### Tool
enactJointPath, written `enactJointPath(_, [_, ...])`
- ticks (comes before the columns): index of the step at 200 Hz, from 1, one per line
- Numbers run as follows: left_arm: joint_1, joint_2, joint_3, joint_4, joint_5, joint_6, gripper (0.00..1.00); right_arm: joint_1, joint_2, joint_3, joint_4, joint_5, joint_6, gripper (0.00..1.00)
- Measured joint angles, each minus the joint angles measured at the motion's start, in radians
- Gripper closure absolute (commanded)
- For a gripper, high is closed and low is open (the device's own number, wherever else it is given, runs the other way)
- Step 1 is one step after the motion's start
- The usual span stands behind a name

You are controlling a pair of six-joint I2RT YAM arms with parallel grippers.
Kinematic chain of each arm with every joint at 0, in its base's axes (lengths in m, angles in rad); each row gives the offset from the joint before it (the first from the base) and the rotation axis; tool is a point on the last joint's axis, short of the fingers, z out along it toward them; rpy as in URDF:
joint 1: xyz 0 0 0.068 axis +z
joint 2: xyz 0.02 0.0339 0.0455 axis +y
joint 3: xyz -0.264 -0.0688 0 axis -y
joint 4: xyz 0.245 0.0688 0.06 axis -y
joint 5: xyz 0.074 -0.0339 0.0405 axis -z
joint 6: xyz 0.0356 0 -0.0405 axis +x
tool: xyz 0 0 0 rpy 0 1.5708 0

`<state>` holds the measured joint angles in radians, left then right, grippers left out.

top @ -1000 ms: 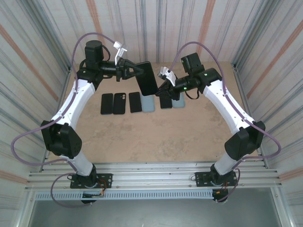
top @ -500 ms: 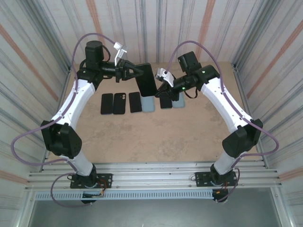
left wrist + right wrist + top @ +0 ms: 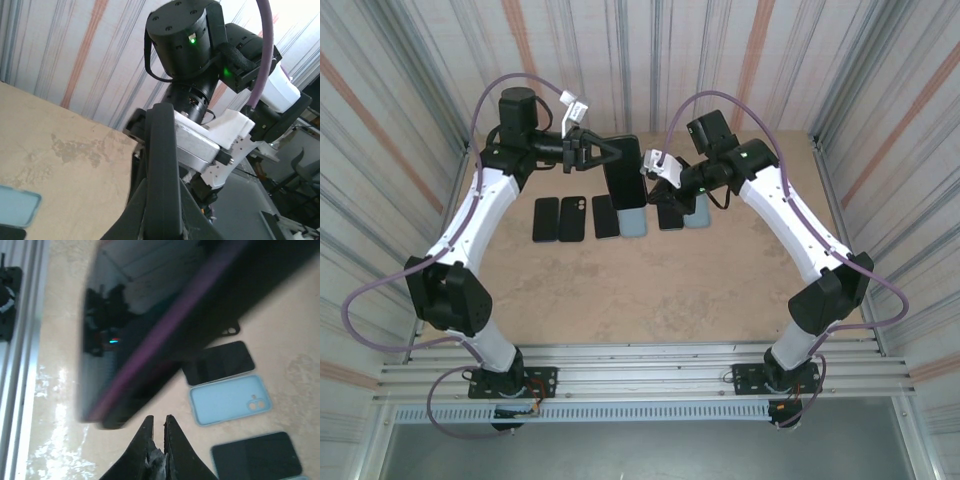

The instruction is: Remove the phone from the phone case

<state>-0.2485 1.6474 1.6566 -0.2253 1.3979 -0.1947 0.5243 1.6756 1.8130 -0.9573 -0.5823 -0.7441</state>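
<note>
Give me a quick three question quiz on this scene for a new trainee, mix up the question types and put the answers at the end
1. True or false: the left tool holds the black phone raised above the table.
2. Pick one. The right tool is: A, wide open; B, shut with nothing between its fingers; C, clamped on a case lying on the table.
3. How many light blue cases lie in the row on the table?

Key: 1 true. 2 B. 3 two.
</note>
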Motion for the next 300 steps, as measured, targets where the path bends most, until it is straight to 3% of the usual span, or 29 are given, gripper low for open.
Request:
enactJointPath(60, [-0.014,-0.032,0.000,-0.042,0.009,-0.019,1.00,-0.013,-0.002,0.018,0.122,-0.071,0.063,0.87])
enactJointPath(96, [-0.020,-0.036,0.001,-0.059,-0.044,-0.024,1.00,-0.021,-0.026,-0.036,0.158,-0.085,0.114,0.74])
enactJointPath(122, [-0.018,-0.036,0.004,-0.047,-0.104,-0.124,1.00,-0.047,-0.086,-0.157,0.220,-0.115,0.206,0.68])
enactJointPath(174, [-0.010,-0.036,0.022,0.048,-0.183,-0.419,1.00,-0.184,-0.229,-0.449,0.567,-0.220,0.635,0.57])
enactJointPath(227, [-0.010,-0.035,-0.026,0.179,-0.261,-0.698,1.00,-0.213,-0.268,-0.683,1.010,-0.249,1.145,0.54])
enactJointPath(300, [0.001,-0.011,-0.082,0.303,-0.335,-0.884,1.00,-0.238,-0.303,-0.790,1.356,-0.237,1.506,0.56])
